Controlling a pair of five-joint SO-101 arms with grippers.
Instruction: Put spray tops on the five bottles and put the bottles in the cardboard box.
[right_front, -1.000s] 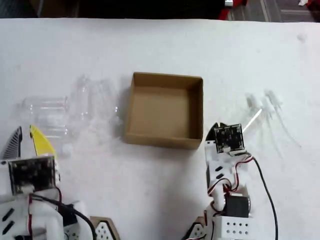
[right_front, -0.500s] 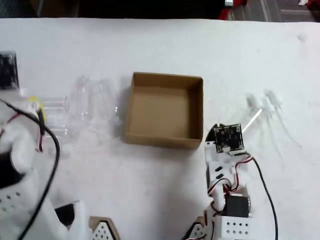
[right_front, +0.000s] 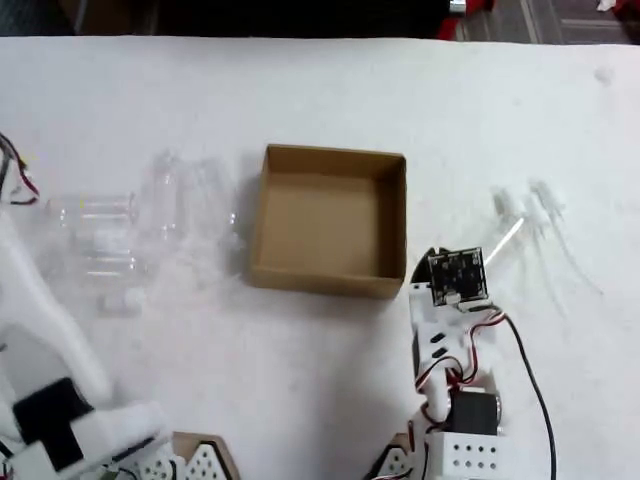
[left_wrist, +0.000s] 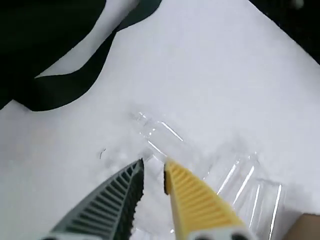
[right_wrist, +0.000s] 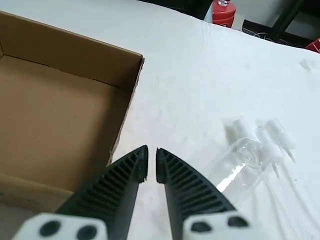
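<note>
Several clear bottles (right_front: 150, 225) lie on their sides on the white table, left of the open cardboard box (right_front: 320, 278). My left arm (right_front: 40, 330) rises along the table's left edge. Its grey and yellow gripper (left_wrist: 154, 172) hovers shut above the bottles (left_wrist: 162, 134) with nothing in it. My right gripper (right_front: 437, 250) sits at the box's near right corner, shut and empty (right_wrist: 151, 157), beside the box wall (right_wrist: 75, 55). White spray tops (right_front: 530, 205) lie to its right (right_wrist: 260, 135), with one more clear bottle (right_wrist: 237, 165) among them.
A black cable (right_front: 535, 380) runs from the right arm's wrist down along the arm's right side. A dark strap or cloth (left_wrist: 65, 75) lies past the table's left edge. Bare white tabletop (right_front: 330, 90) stretches behind the box.
My left arm has lifted and swung to the far left, so its gripper has passed out of the high view. The right arm, box, bottles and spray tops are unmoved.
</note>
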